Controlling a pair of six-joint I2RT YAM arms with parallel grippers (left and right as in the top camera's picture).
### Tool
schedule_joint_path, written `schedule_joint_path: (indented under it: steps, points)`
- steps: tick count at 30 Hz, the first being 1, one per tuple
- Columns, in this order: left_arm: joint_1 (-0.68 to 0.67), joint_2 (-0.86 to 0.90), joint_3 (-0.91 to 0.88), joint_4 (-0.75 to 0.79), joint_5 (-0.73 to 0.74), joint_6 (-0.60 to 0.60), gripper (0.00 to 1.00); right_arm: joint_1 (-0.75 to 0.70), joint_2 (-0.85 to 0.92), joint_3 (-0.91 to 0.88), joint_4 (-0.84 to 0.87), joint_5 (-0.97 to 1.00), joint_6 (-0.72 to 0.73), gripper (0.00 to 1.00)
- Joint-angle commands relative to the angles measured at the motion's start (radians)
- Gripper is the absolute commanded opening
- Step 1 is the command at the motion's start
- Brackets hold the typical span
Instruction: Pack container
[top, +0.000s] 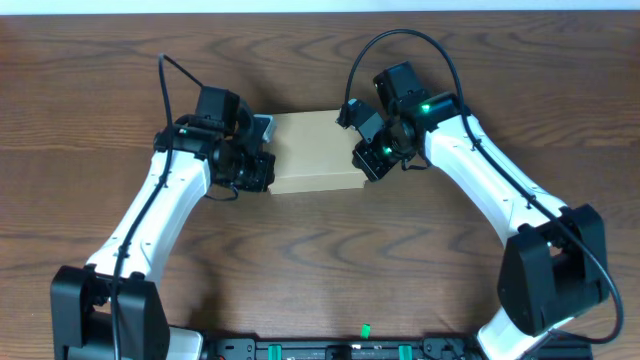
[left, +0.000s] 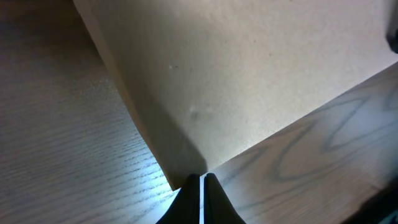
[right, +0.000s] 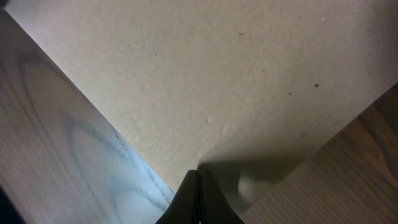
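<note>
Tan cardboard container (top: 315, 150) lies flat at the middle of the wooden table (top: 320, 270). Its top appears closed and its contents are hidden. The left gripper (top: 262, 178) is clenched on nothing, tips at the box's near-left corner. The right gripper (top: 368, 165) is likewise clenched and empty, at the near-right corner. Judgement: the shut claws act as blunt prods, bracing the box from both sides or pressing the flap home.

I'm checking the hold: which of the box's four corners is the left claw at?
The container's near-left corner, toward the robot: the shut left claw sits right there. The right claw is at the near-right corner.
</note>
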Motion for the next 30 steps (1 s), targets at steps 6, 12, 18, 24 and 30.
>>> schedule_joint_path:
  steps: [6, 12, 18, 24, 30]
  points:
    - [0.002, 0.003, -0.032, 0.009, -0.004, -0.019, 0.06, -0.001, 0.023, -0.012, 0.001, 0.003, -0.011, 0.01]
    - [0.002, 0.003, -0.052, 0.012, -0.004, -0.026, 0.06, -0.001, 0.037, -0.013, 0.001, 0.004, -0.011, 0.01]
    - [0.002, 0.000, -0.047, 0.005, 0.011, -0.044, 0.06, -0.001, 0.042, -0.007, -0.001, 0.003, -0.011, 0.01]
    - [0.002, -0.082, 0.021, -0.067, 0.032, -0.042, 0.06, -0.001, -0.053, 0.055, -0.013, -0.026, -0.011, 0.01]
    - [0.002, -0.373, 0.091, -0.091, 0.021, -0.040, 0.06, -0.002, -0.270, 0.093, -0.001, -0.026, -0.011, 0.01]
